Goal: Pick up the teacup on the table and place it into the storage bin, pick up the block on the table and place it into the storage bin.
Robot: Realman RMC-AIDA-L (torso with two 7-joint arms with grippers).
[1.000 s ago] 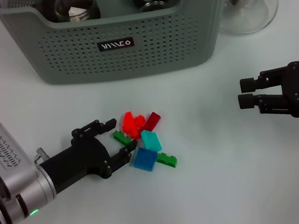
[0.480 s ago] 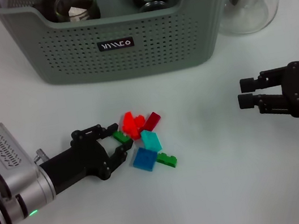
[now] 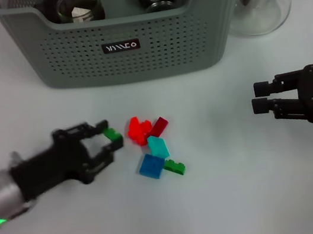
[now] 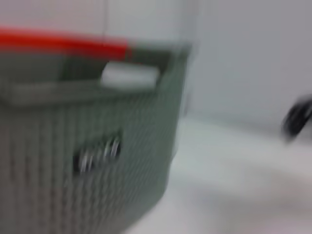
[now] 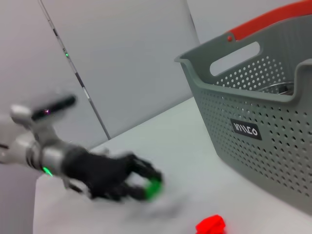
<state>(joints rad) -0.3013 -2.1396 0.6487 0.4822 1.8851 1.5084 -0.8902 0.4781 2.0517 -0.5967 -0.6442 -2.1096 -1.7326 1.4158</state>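
Left claw [image 3: 104, 145] has pulled back gripping green block [image 3: 112, 134].

The white counter [image 3: 230, 200] carries the grey-green perforated plastic storage bin [image 3: 126, 44], a clear glass teapot [image 3: 263, 0], and a cluster of red, teal, blue and green plastic blocks [image 3: 154, 147].

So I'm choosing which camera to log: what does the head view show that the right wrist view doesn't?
Only the head view shows the right gripper, the glass teapot, the jars in the bin and the whole pile of blocks. Of the two, only the right wrist view shows the bin's red rim strip. Both show the storage bin, and the left gripper holding a green block.
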